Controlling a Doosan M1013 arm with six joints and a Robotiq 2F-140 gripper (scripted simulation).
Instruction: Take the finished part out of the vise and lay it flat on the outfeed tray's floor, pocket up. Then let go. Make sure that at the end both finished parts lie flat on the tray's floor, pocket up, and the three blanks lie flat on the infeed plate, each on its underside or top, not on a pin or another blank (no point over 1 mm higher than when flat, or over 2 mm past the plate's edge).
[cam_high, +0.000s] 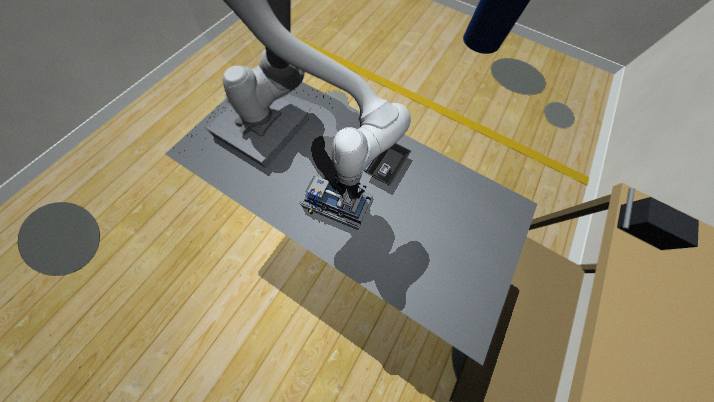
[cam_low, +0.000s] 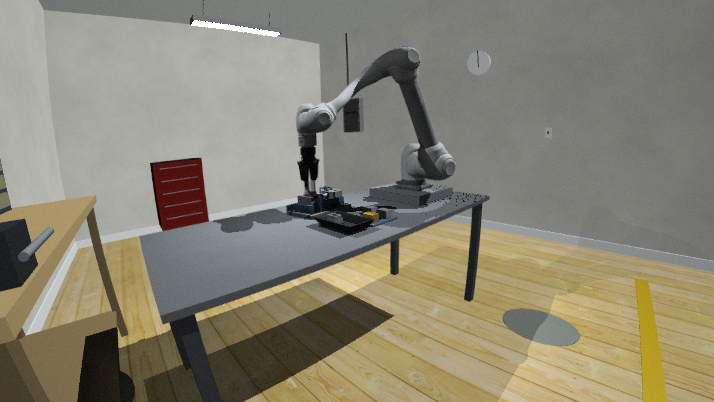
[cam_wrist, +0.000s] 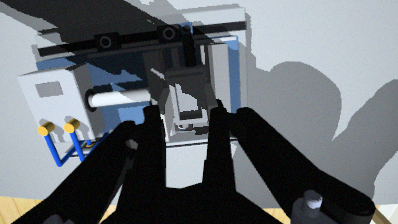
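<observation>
The vise stands at the middle of the grey table, with a blue body, a white actuator block and yellow fittings. The finished part, a light grey block with a rectangular pocket facing up, sits between the vise jaws. My gripper points straight down over it, with one black finger on each side of the part, pressed against its sides. It also shows in the top and exterior views. The dark outfeed tray lies on the table just beyond the vise.
A small light object lies on the tray's floor. The robot base is bolted to a plate at the table's far end. A wooden workbench stands off the table's other end, and a red cabinet by the wall.
</observation>
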